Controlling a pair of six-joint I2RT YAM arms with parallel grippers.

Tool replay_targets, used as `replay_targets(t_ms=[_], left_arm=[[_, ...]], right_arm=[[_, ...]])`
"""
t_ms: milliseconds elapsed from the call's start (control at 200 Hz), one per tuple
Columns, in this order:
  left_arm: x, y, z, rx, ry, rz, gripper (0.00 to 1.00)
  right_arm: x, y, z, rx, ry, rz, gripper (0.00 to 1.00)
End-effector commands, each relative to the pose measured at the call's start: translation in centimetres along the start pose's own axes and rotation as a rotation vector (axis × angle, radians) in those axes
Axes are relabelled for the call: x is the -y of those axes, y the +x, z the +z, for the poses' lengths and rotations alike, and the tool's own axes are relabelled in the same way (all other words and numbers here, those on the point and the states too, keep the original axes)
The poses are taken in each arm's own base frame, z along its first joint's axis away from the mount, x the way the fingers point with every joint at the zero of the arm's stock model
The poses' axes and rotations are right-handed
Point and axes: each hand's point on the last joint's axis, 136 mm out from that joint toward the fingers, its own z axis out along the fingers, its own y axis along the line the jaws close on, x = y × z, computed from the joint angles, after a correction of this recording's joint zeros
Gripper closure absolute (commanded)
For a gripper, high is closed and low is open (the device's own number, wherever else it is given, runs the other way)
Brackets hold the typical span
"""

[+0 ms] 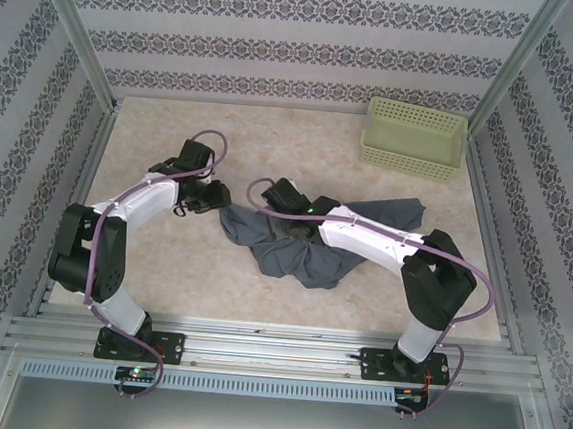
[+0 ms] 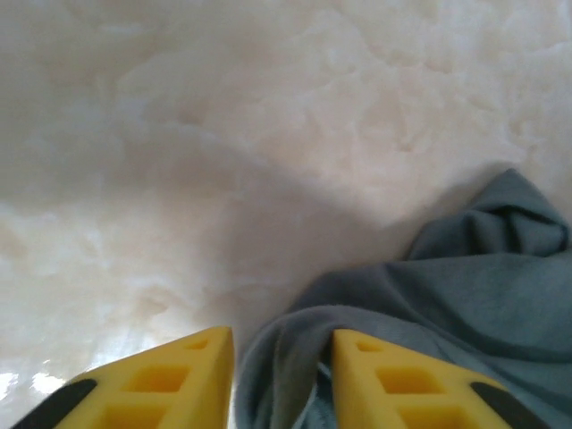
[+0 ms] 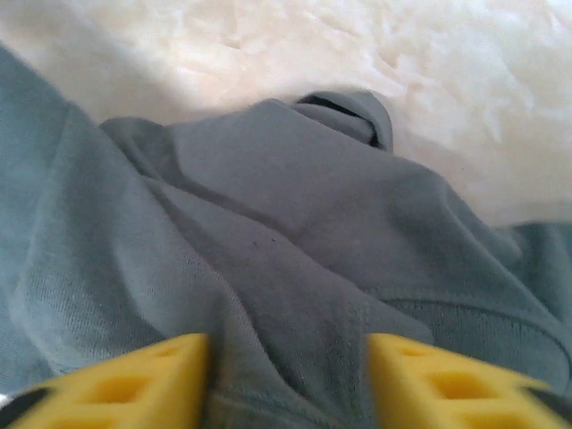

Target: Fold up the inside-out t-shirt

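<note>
The inside-out t-shirt [image 1: 308,259], slate blue-grey, lies crumpled in a heap in the middle of the table. My left gripper [image 1: 217,204] sits at the heap's left edge. In the left wrist view its yellow jaws [image 2: 281,344] stand apart around a rolled fold of the shirt [image 2: 447,295], with a small gap beside the left finger. My right gripper [image 1: 272,203] is down on the upper left part of the heap. The right gripper [image 3: 288,353] has its jaws apart astride a raised ridge of the cloth [image 3: 268,206], and its fingers look blurred.
A pale yellow-green perforated basket [image 1: 414,137] stands at the back right by the wall. Bare marbled tabletop [image 1: 162,264] surrounds the shirt. Patterned walls and metal posts close the table in on three sides.
</note>
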Motion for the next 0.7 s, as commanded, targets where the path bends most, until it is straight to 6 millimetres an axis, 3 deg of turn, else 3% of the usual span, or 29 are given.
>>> replay_targets(t_ms=[0, 120, 250, 425, 694], left_arm=[[0.0, 2.3, -2.6, 0.012, -0.059, 0.048, 0.60], [1.1, 5.8, -4.0, 0.027, -0.046, 0.091, 0.57], [2.2, 8.3, -3.1, -0.007, 0.013, 0.062, 0.62], [2.8, 8.3, -2.4, 0.037, 0.046, 0.024, 0.62], [3.1, 7.7, -0.4, 0.027, 0.041, 0.016, 0.70]], right_arm=[[1.0, -0.6, -0.1, 0.005, -0.018, 0.111, 0.76], [1.1, -1.5, -0.4, 0.035, -0.038, 0.154, 0.86], [1.3, -2.1, -0.3, 0.045, -0.035, 0.195, 0.90], [1.3, -2.1, -0.5, 0.047, -0.050, 0.223, 0.91], [1.7, -1.7, -0.5, 0.047, -0.052, 0.236, 0.91]])
